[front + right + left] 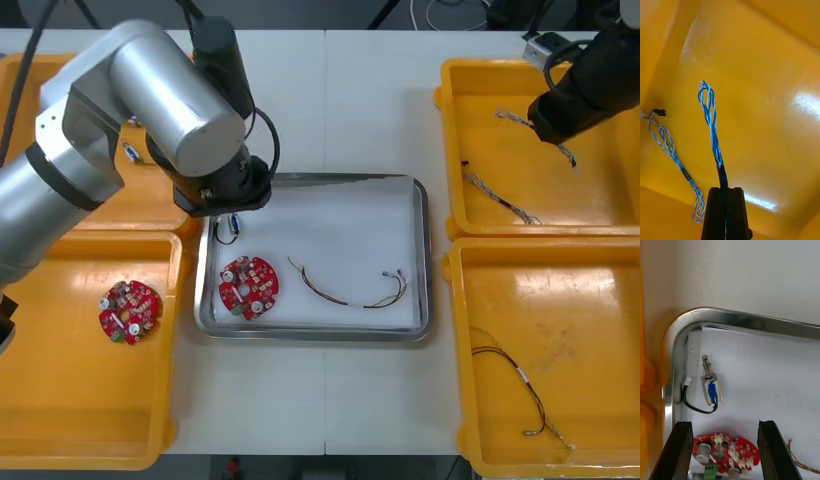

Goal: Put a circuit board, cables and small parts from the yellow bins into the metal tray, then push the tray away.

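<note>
Tray (340, 222): board (249, 286), red-yellow cable (350, 291), small metal part (710, 387) | left gripper (725, 424) apart above | right gripper (725, 190) clamping blue-white cable (709, 112)

Inside the metal tray (340, 230), a round red circuit board (249, 287) lies flat at 8 o'clock, a red and yellow cable (350, 292) curves at 5 o'clock, and a small metal part (228, 228) rests at 10 o'clock. A twisted blue and white cable (711, 127) is pinched in the right gripper (725, 189).

It is bright all over. Light from above makes white shiny spots on the yellow bins (560, 300) and the metal tray (340, 178) rim.
</note>
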